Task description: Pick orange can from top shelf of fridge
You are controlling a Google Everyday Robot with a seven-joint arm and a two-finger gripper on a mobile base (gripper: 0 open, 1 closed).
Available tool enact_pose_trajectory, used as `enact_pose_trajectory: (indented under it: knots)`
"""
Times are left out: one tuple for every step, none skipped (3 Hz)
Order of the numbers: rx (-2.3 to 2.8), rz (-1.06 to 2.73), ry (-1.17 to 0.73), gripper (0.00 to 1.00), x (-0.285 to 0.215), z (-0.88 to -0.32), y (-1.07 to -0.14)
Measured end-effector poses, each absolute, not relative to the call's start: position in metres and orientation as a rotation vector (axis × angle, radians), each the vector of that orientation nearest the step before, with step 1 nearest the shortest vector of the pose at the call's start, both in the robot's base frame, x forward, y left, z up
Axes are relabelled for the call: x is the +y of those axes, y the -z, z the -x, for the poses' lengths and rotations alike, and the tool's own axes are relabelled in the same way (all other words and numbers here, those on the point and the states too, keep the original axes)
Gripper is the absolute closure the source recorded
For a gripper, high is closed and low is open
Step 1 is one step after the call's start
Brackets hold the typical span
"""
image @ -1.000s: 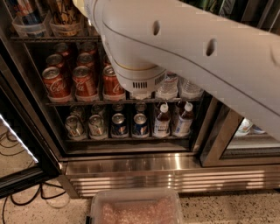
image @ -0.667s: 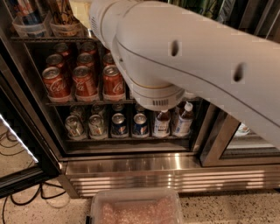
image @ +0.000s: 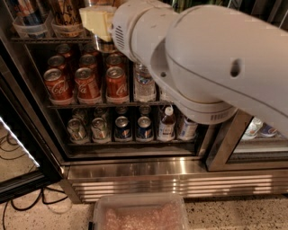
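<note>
The orange can is held in my gripper; another can (image: 66, 12), coppery with dark lettering, stands in a clear tray on the top shelf (image: 45, 40), a thin wire rack at the upper left of the fridge (image: 157, 173). Only its lower part shows; the top is cut off by the frame edge. My gripper (image: 96, 20), with a pale yellow part showing, is at the top shelf just right of the coppery can. My thick white arm (image: 202, 58) fills the upper right and hides the rest of that shelf.
A darker can (image: 28, 13) stands left of the coppery one. Red cola cans (image: 87, 83) and a water bottle (image: 144, 83) fill the middle rack; cans and bottles (image: 121, 128) fill the lower one. The door frame (image: 27, 148) stands at left. A plastic tub (image: 139, 215) and cables (image: 18, 202) lie on the floor.
My arm has swung lower and to the right, covering more of the right side of the fridge. The gripper end now shows at the top shelf with the orange can.
</note>
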State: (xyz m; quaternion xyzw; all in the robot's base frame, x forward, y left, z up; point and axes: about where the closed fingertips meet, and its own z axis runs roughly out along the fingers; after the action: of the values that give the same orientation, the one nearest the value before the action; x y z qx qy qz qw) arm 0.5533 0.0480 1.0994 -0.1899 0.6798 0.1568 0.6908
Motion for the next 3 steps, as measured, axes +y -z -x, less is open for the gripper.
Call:
enact_pose_trajectory:
  knots:
    - [1.529,0.413,-0.392,1.00,0.026,-0.551,-1.106]
    - [1.539,0.357,-0.399,1.00,-0.008,-0.551,-1.111]
    - [1.539,0.357,-0.399,1.00,-0.008,-0.551,-1.111]
